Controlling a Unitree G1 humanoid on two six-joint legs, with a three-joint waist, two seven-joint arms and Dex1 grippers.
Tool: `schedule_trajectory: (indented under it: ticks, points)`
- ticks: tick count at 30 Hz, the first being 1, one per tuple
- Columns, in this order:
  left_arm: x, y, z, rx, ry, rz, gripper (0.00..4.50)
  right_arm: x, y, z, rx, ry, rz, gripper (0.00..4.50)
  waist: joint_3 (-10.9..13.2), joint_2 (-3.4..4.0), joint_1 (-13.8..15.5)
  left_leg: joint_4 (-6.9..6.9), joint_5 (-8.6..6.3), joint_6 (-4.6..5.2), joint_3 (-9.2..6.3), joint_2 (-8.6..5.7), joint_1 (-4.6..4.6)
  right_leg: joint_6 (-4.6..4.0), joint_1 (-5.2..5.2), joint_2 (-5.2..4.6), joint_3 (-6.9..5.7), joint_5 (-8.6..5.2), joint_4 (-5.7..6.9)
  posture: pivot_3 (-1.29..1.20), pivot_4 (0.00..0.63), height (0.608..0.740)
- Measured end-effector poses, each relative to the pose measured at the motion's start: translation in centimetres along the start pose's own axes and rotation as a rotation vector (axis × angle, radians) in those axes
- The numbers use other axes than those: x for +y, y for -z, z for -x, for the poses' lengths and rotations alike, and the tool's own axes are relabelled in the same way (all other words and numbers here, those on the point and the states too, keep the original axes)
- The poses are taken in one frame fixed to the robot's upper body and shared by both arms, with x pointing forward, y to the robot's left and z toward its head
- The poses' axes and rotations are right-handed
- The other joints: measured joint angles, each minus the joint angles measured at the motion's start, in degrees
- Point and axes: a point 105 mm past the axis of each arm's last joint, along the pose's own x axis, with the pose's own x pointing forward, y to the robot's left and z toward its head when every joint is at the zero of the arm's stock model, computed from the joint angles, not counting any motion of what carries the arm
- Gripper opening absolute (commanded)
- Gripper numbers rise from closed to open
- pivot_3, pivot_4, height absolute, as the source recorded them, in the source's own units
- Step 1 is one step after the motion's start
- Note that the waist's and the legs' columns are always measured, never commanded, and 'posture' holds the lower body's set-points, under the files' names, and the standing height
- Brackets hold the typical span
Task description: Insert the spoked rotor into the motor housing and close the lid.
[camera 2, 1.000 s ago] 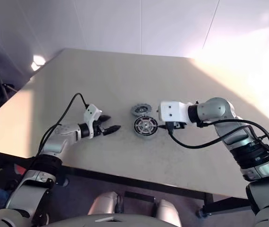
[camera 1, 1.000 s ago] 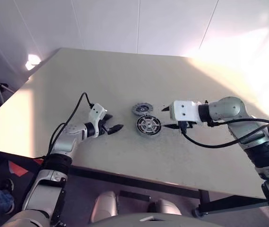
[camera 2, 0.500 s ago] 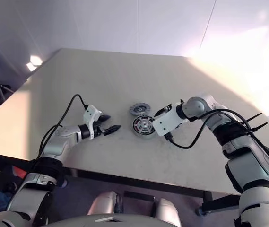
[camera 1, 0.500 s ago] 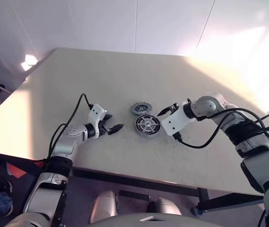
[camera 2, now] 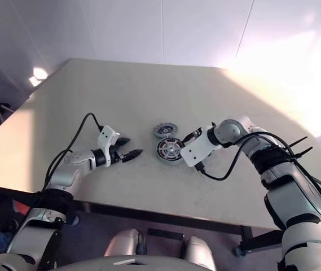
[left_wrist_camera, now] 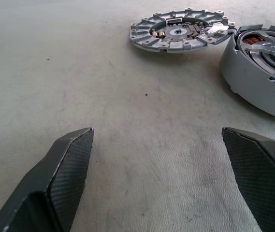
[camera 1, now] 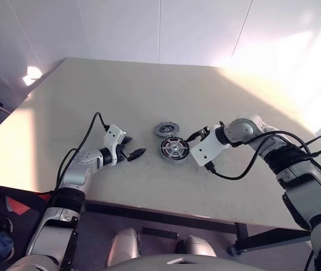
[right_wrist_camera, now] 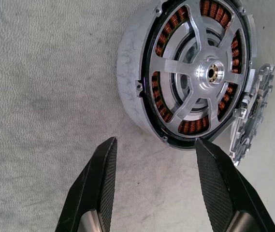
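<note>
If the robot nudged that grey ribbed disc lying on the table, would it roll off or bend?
The lid lies flat on the table, so it would probably slide rather than roll. It looks like rigid ribbed metal, so bending seems unlikely. Being thin, it may be awkward to grasp.

Bare metal is gleaming on the spoked rotor, sitting among copper-coloured windings in the matt grey motor housing; the ribbed metallic lid is lying on a matt, finely textured table.

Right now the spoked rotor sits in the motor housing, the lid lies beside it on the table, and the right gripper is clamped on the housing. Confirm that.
Not clamped. In the right wrist view the right gripper hovers with jaws open, short of the motor housing. The spoked rotor does sit inside it, and the lid lies beside it on the table.
</note>
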Motion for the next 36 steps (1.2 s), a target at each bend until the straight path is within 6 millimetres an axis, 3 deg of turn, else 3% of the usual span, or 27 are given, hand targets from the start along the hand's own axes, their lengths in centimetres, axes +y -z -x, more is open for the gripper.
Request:
schedule_trajectory:
  ticks: [14, 21, 24, 28, 36]
  points:
    - [0.1, 0.1, 0.1, 0.003, -0.005, -0.001, 4.50, -0.1, -1.5, -1.5, -0.054, 0.003, 0.016, 2.83, 0.0, 0.00, -0.1, 0.00, 0.00, -0.01, 0.00, 0.01, 0.05, 0.00, 0.03, 0.00, 0.00, 0.00, 0.01, 0.00, 0.000, 0.740]
    - [0.3, 0.5, 0.2, 0.015, -0.022, 0.008, 4.50, -0.5, -0.8, -2.5, -0.052, 0.037, -0.022, 2.83, 0.0, -0.02, -1.2, -0.01, -0.09, -0.26, 0.00, 0.01, 0.64, -0.05, 0.58, 0.00, 0.01, 0.03, -0.01, 0.00, 0.000, 0.740]
    - [0.2, 0.7, 0.3, 0.021, -0.023, 0.014, 4.50, -0.4, -0.6, -2.8, -0.048, 0.044, -0.025, 2.27, 0.0, -0.04, -1.5, -0.01, -0.08, -0.29, 0.00, 0.02, 0.94, -0.05, 0.84, 0.00, 0.01, 0.03, -0.09, 0.00, 0.000, 0.740]
    - [0.3, 1.0, 0.4, 0.027, -0.028, 0.017, 4.50, -0.3, 0.3, -2.4, -0.025, 0.062, -0.054, 1.16, 0.0, -0.05, -1.8, -0.01, -0.06, -0.33, 0.00, 0.02, 1.12, -0.04, 0.90, 0.00, 0.04, 0.02, -0.11, 0.00, 0.000, 0.740]
    - [0.3, 0.9, 0.4, 0.023, -0.027, 0.013, 4.50, -0.4, 0.1, -2.1, -0.032, 0.070, -0.032, 1.08, 0.0, -0.04, -1.7, -0.13, -0.04, -0.36, 0.00, 0.03, 1.12, -0.12, 0.86, 0.00, 0.04, 0.07, -0.07, 0.00, 0.000, 0.740]
